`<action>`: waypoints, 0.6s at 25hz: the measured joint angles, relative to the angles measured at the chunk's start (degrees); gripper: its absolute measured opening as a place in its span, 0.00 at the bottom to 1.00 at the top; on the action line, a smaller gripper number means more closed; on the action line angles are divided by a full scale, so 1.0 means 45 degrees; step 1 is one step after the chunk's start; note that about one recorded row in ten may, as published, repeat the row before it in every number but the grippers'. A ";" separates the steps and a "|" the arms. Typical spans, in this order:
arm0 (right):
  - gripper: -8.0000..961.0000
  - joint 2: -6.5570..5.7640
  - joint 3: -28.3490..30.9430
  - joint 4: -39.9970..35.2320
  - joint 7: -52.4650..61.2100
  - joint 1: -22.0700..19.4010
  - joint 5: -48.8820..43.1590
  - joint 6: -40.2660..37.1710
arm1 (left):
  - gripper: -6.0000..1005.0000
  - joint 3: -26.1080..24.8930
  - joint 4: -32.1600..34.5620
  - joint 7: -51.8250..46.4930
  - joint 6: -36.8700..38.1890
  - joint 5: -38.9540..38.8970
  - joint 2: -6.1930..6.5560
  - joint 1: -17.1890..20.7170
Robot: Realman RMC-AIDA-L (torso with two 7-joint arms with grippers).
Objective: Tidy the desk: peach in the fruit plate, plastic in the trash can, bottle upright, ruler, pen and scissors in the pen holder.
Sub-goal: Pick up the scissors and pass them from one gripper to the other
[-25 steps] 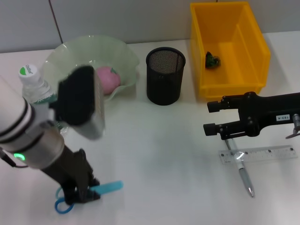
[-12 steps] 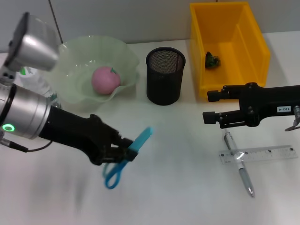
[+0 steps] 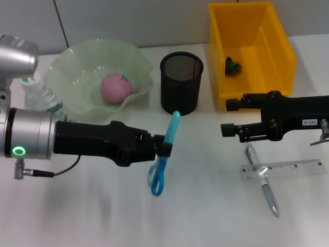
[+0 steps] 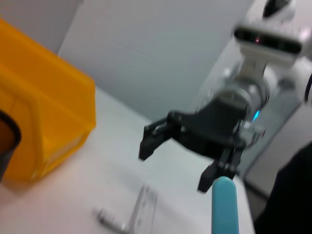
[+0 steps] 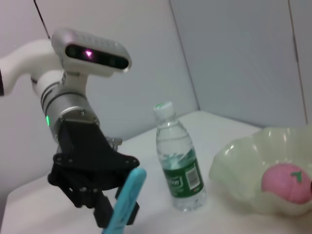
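Carrying the scissors (image 3: 163, 154) in the air, the left tool (image 3: 163, 147) is clenched on them near mid-length, blade tip up and loops hanging down, just at 6 o'clock of the holder (image 3: 181, 82) in the head view and not yet over its mouth. The right tool (image 3: 229, 117) hovers at 3 o'clock of the holder, its fingers spread and gripping nothing, above the upper end of the pen (image 3: 262, 182). Status by item: peach (image 3: 115, 87) lies in the plate (image 3: 77, 62) at 9 o'clock of the holder — done. Bottle (image 3: 38, 98) stands upright at the plate's 8 o'clock edge, cap up, confirmed in the right wrist view (image 5: 179, 165) — done. A small dark-green scrap (image 3: 233, 66) sits inside the yellow bin (image 3: 252, 51) at 2 o'clock; judged to be the plastic in the trash can, so likely done, though too small to identify firmly. Holder appears empty as far as the mesh shows. Ruler (image 3: 285, 169) lies flat on the bench (image 3: 205, 216) at 4 o'clock, with the pen crossing over or under it — cannot tell which. Remaining: scissors into holder (in hand now), then pen and ruler. Judgement: roughly half complete; three stationery items outstanding.
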 joint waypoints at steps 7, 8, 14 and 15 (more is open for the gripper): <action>0.83 0.0103 0.0773 0.0373 -0.1246 -0.0126 0.0240 -0.0001 | 0.24 0.0059 -0.1486 0.1190 -0.0096 -0.2970 -0.0058 0.0841; 0.83 0.0104 0.0820 0.0416 -0.1352 -0.0135 0.0241 0.0000 | 0.24 0.0083 -0.1960 0.1604 -0.0155 -0.3687 -0.0070 0.1031; 0.83 0.0123 0.0885 0.0536 -0.1604 -0.0165 0.0245 -0.0028 | 0.24 0.0097 -0.3692 0.3001 -0.0299 -0.5421 -0.0079 0.1328; 0.83 0.0130 0.0888 0.0563 -0.1646 -0.0169 0.0245 -0.0049 | 0.24 0.0097 -0.3989 0.3243 -0.0319 -0.5633 -0.0086 0.1346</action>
